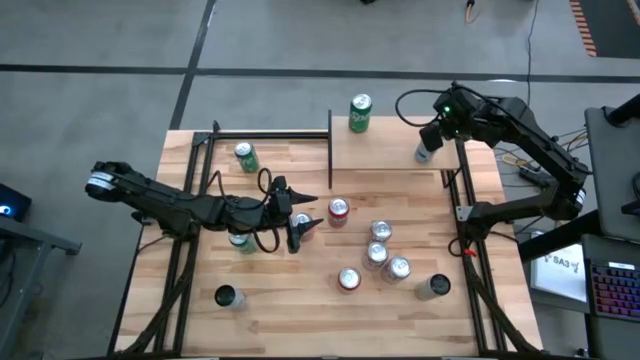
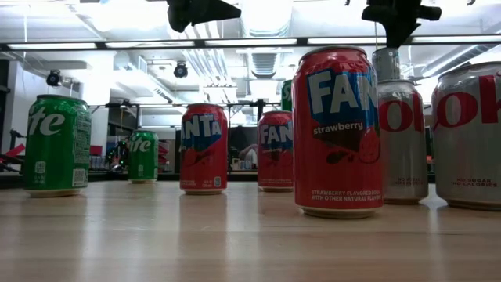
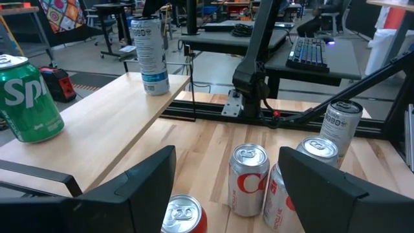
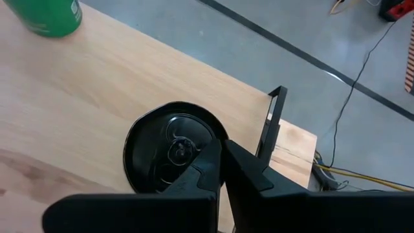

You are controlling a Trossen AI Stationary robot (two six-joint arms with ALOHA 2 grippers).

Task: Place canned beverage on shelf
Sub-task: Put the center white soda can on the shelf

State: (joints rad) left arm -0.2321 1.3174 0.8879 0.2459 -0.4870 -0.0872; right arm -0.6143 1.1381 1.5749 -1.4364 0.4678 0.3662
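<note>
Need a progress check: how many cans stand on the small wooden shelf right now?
2. A green can stands at the far edge of the shelf, and a pale can stands near its right end. From above, no other seems hidden there.

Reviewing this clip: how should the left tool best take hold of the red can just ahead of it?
Grip the red can across its round side wall, mid-height, coming in from above. It stands upright, and another red can stands close by on the left tool's side; the silver cans crowd its other side.
</note>
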